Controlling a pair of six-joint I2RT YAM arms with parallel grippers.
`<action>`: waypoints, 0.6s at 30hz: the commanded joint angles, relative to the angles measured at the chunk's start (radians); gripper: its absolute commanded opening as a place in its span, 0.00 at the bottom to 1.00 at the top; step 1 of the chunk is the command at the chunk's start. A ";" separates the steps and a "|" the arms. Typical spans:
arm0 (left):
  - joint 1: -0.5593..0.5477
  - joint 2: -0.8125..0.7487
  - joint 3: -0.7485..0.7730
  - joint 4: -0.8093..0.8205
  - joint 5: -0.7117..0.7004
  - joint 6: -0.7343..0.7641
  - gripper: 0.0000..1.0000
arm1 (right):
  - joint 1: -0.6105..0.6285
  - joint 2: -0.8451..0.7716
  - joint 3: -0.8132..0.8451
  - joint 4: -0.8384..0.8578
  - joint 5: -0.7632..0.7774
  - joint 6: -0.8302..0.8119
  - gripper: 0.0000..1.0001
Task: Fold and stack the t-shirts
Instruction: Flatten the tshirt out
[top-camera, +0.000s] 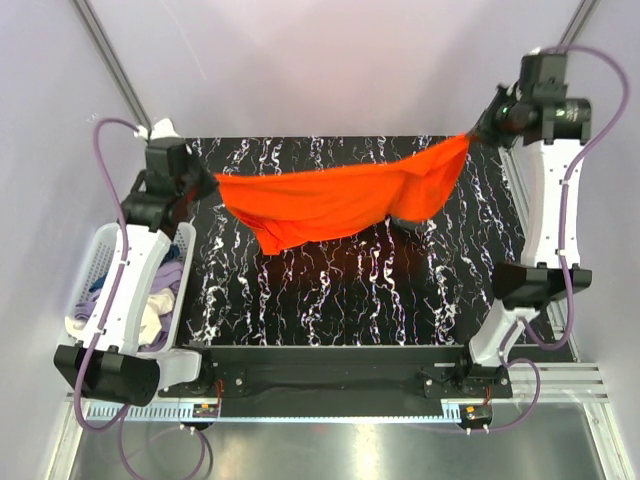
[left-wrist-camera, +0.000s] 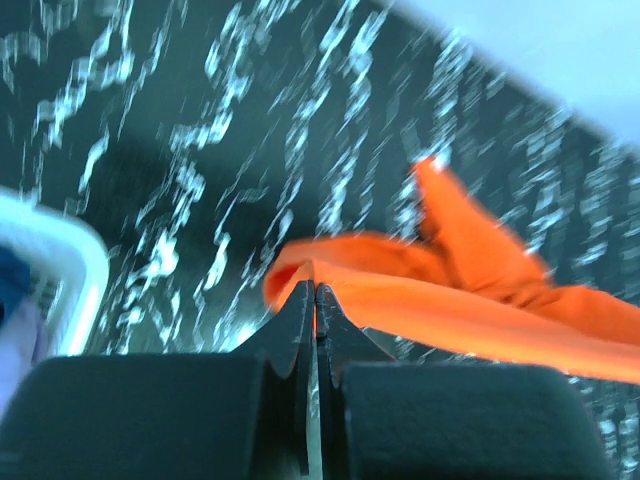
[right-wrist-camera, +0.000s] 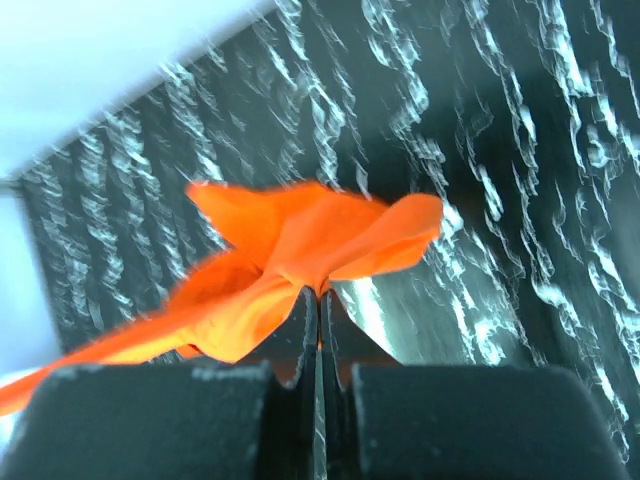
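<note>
An orange t-shirt (top-camera: 340, 200) hangs stretched in the air above the black marbled table (top-camera: 350, 300), sagging in the middle. My left gripper (top-camera: 208, 183) is shut on its left end, and in the left wrist view the cloth (left-wrist-camera: 440, 300) runs off to the right from the pinched jaws (left-wrist-camera: 315, 292). My right gripper (top-camera: 478, 130) is shut on the right end, higher and farther back; its wrist view shows the bunched cloth (right-wrist-camera: 300, 250) fanning out above the jaws (right-wrist-camera: 320, 295). More t-shirts (top-camera: 160, 290), lavender, cream and dark blue, lie in a basket.
A white laundry basket (top-camera: 92, 262) stands at the left edge of the table, partly under my left arm. The right arm's base (top-camera: 530, 285) rises at the table's right side. A white wall closes off the back.
</note>
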 joint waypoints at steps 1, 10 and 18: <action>0.006 -0.024 0.150 0.055 -0.004 0.026 0.00 | -0.016 0.069 0.305 -0.089 -0.064 0.018 0.00; 0.006 -0.012 0.412 0.193 0.046 -0.006 0.00 | -0.024 -0.171 0.190 0.329 -0.184 0.064 0.00; 0.006 -0.087 0.562 0.265 0.049 0.019 0.00 | -0.024 -0.393 0.168 0.662 -0.020 -0.023 0.00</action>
